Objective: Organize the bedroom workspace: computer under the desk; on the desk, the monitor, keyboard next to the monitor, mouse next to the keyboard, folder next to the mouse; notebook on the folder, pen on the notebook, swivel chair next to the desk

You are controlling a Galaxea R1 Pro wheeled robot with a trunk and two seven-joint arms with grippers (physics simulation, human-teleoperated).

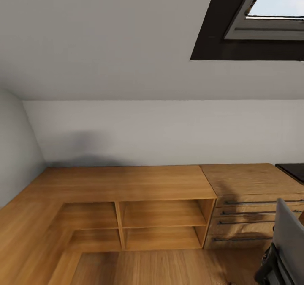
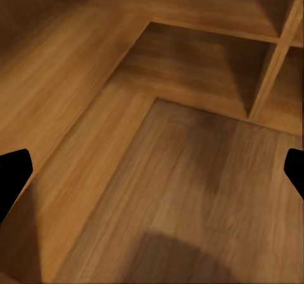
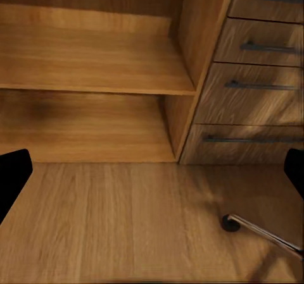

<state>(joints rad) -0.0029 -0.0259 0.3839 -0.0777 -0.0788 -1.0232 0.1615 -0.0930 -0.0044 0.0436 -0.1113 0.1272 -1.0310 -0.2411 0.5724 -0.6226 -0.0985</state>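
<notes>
Swivel chair [image 1: 289, 238] near right, tabletop [image 1: 293, 170] corner far right; both claws spread, empty. Turn base right, approach slowly.

You face a white sloped wall [image 1: 126, 44] with skylight [image 1: 274, 1], wooden shelf unit [image 1: 160, 217], drawer chest [image 1: 249, 209], wood floor [image 1: 169, 268].

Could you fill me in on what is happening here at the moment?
Nothing is being handled right now. The head camera faces a wooden shelf unit with open compartments under a sloped ceiling and skylight, with a wooden dresser beside it. Part of the swivel chair shows at the lower right, and a corner of the black desk beyond the dresser. The left gripper and right gripper are both open and empty, pointed at the wooden floor; one chair caster shows near the right one.
</notes>
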